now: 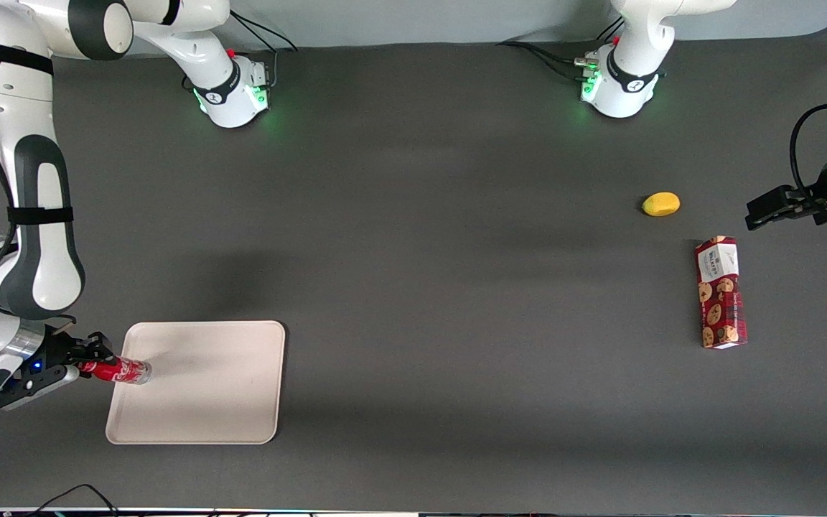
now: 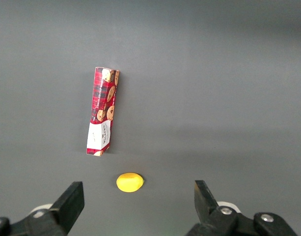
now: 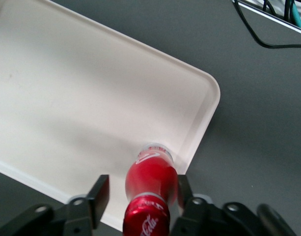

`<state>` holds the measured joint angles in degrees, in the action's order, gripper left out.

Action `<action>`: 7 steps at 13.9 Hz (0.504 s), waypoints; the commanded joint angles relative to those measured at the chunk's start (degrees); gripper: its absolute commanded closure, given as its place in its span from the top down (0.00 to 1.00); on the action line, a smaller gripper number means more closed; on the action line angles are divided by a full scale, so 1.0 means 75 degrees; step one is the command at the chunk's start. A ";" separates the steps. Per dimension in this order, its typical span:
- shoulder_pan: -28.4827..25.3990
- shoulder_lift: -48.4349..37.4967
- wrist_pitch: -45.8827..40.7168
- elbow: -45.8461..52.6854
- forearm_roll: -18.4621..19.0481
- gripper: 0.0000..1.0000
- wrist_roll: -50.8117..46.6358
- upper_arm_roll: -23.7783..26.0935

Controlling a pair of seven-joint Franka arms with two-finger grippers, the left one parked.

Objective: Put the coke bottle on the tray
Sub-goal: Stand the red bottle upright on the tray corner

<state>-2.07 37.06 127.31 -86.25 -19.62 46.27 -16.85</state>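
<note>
The coke bottle (image 1: 120, 370), small and red with a red cap and white lettering, stands upright on the beige tray (image 1: 205, 388), just inside the rim at the tray's edge toward the working arm's end. The wrist view shows the coke bottle (image 3: 151, 178) with its clear base on the tray (image 3: 67, 98) close to a rounded corner. My gripper (image 1: 97, 353) is around the bottle's neck. Seen from the wrist, the gripper (image 3: 142, 189) is open: one finger stands clear of the bottle, the other is close against it.
A long red cookie box (image 1: 721, 292) and a small yellow fruit (image 1: 660, 204) lie toward the parked arm's end of the table, the fruit farther from the front camera. Cables (image 3: 268, 29) run along the table's edge near the tray.
</note>
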 commanded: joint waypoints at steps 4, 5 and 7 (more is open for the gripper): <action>-0.0122 -0.0556 -0.0834 0.0144 -0.0091 1.00 -0.1069 -0.0120; -0.0169 -0.0860 -0.1081 0.0121 0.0223 1.00 -0.1420 -0.0120; -0.0321 -0.1609 -0.1910 0.0039 0.1101 1.00 -0.2636 -0.0062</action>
<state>-2.79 31.78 118.69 -83.95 -16.42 34.72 -17.03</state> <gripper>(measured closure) 0.000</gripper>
